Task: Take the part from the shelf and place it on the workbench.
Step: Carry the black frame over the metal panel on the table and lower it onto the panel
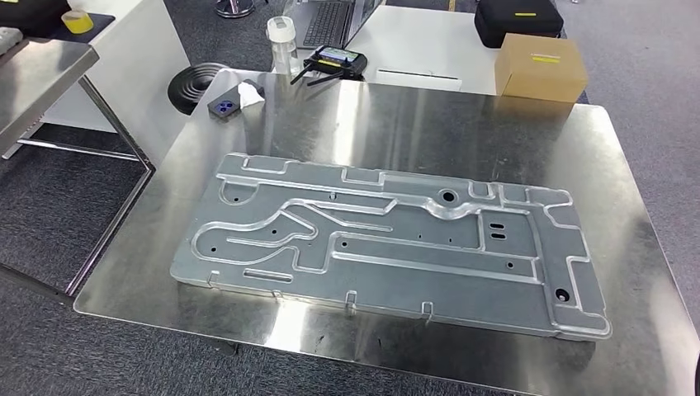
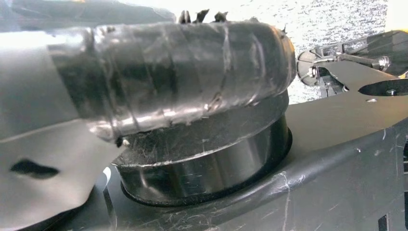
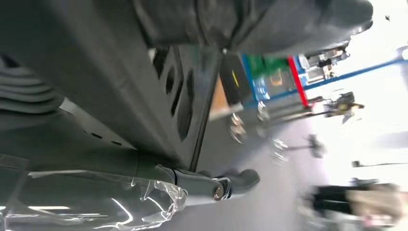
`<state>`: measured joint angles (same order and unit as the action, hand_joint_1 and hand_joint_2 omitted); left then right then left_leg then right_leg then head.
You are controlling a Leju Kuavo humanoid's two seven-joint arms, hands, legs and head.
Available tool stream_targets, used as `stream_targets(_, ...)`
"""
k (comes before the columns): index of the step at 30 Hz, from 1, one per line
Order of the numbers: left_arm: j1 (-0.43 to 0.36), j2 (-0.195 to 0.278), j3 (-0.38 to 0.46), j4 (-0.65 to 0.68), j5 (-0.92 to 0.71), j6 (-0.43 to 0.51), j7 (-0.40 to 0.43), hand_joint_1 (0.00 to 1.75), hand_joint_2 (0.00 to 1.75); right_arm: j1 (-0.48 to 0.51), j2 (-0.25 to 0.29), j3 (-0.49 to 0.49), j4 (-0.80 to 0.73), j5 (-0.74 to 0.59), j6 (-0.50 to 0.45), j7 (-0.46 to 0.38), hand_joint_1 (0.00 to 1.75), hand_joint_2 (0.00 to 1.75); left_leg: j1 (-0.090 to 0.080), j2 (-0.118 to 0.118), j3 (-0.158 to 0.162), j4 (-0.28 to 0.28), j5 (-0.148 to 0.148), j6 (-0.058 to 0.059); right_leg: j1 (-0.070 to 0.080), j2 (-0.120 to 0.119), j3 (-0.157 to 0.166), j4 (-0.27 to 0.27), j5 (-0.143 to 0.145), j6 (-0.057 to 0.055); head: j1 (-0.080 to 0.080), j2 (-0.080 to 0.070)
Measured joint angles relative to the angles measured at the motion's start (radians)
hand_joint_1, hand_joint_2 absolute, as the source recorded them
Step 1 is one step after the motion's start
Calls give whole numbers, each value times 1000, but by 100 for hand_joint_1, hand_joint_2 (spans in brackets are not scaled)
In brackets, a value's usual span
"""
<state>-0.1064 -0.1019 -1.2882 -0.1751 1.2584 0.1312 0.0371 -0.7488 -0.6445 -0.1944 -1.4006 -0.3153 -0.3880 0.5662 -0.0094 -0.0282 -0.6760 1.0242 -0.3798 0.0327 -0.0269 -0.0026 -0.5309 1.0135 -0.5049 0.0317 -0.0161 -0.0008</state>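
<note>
I see the steel workbench (image 1: pixel 396 124) carrying the flat part (image 1: pixel 388 243) toward its near edge. A tissue (image 1: pixel 250 92) box with a tissue sticking out sits at its far-left corner.

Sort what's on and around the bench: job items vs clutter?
Job: stamped metal part, lying flat on the steel workbench.

Clutter: cardboard box, black case, clear bottle, handheld controller, tissue box, tape roll.

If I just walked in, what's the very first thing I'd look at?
Your eye would land on the big grey metal plate, full of raised channels and little holes, lying flat across the middle of the shiny steel table. Next you'd spot the brown cardboard box at the table's far right edge, and a clear bottle with a black remote control beside it at the far side.
</note>
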Motion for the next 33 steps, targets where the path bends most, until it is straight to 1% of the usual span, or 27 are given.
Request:
stream_targets(1, 0, 0, 0, 0, 0, 1, 0, 0, 0, 12, -23, 31, 0, -76, -62, -1, 0, 0, 0, 1, 0, 0, 0, 0, 0, 1, 0, 0, 0, 0, 0, 0)
stream_targets(2, 0, 0, 0, 0, -1, 2, 1, 0, 0, 22, -44, 61, 0, -130, -104, -3, 0, 0, 0, 2, 1, 0, 0, 0, 0, 2, 0, 0, 0, 0, 0, 0)
stream_targets(4, 0, 0, 0, 0, -1, 4, 1, 0, 0, 41, -89, 122, 1, -203, -154, -7, 0, 0, 0, 3, 1, 0, -1, 0, 0, 3, 0, 0, 1, 1, 0, 0)
stream_targets(7, 0, 0, 0, 0, -3, 6, 3, 0, 0, 58, -146, 205, 5, -253, -188, -12, 0, 0, 0, 3, 1, 0, -1, 0, 0, 3, 0, 0, 1, 1, 0, 0)
stream_targets(11, 0, 0, 0, 0, -9, 9, 4, 0, 0, 72, -197, 285, 12, -283, -209, -19, 0, 0, 0, 3, 1, 0, -1, 0, 0, 3, 0, 0, 0, 1, 0, 0)
stream_targets(16, -1, 0, 0, 0, -10, 9, 4, 0, 0, 78, -234, 335, 20, -292, -213, -21, 0, 0, 0, 3, 1, 0, -1, 0, 0, 3, 0, 0, 0, 1, 0, 0)
stream_targets(22, -1, 0, 0, 0, -11, 11, 4, 0, 0, 80, -267, 394, 25, -335, -236, -34, 0, 0, 0, 3, 1, 0, -1, 0, 0, 3, 0, 0, 0, 1, 0, 0)
stream_targets(27, -1, 0, 0, 0, -11, 12, 4, 0, 0, 80, -286, 443, 27, -351, -245, -43, 0, 0, 0, 3, 1, 0, -1, 0, 0, 3, 0, 0, 0, 1, 0, 0)
stream_targets(33, -1, 0, 0, 0, -11, 12, 4, 0, 0, 80, -298, 473, 28, -352, -245, -43, 0, 0, 0, 3, 1, 0, -1, 0, 0, 3, 0, 0, 0, 1, 0, 0)
